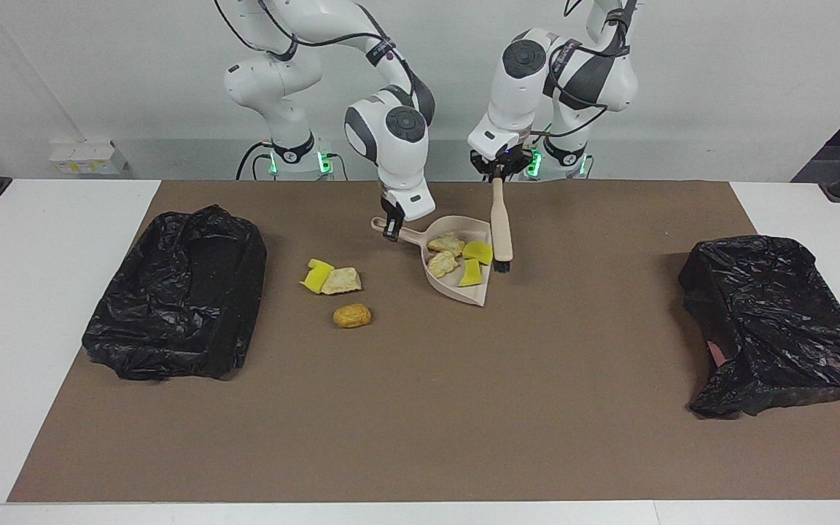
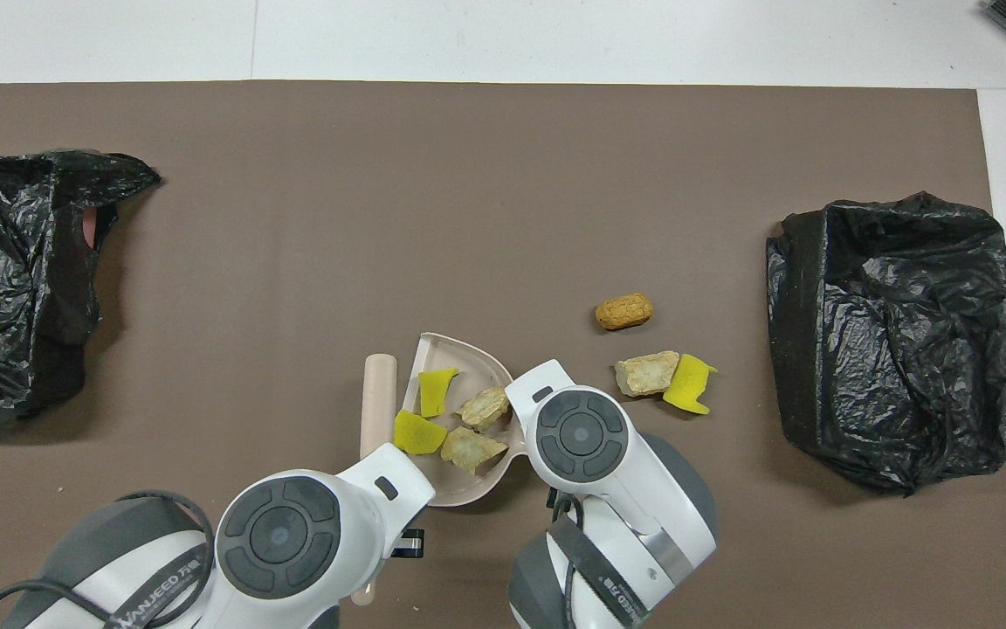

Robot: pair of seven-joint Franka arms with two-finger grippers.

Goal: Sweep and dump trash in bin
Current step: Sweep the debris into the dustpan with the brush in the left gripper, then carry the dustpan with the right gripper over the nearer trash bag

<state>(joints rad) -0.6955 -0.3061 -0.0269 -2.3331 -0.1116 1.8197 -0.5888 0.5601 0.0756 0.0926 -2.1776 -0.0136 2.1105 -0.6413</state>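
In the facing view, four pieces of trash (image 1: 456, 259) lie in the dustpan (image 1: 482, 224), between the two grippers. Three more pieces (image 1: 337, 288) lie on the tabletop (image 1: 420, 408), toward the right arm's end. The left gripper (image 1: 496, 173) is pressed together on the brush (image 1: 501, 226) handle. The right gripper (image 1: 391, 230) pinches the dustpan handle.

In the overhead view, the arms hide both grippers. The left arm carries writing, only partly readable. The brush (image 2: 378, 397) stands just beside the dustpan (image 2: 459, 349).
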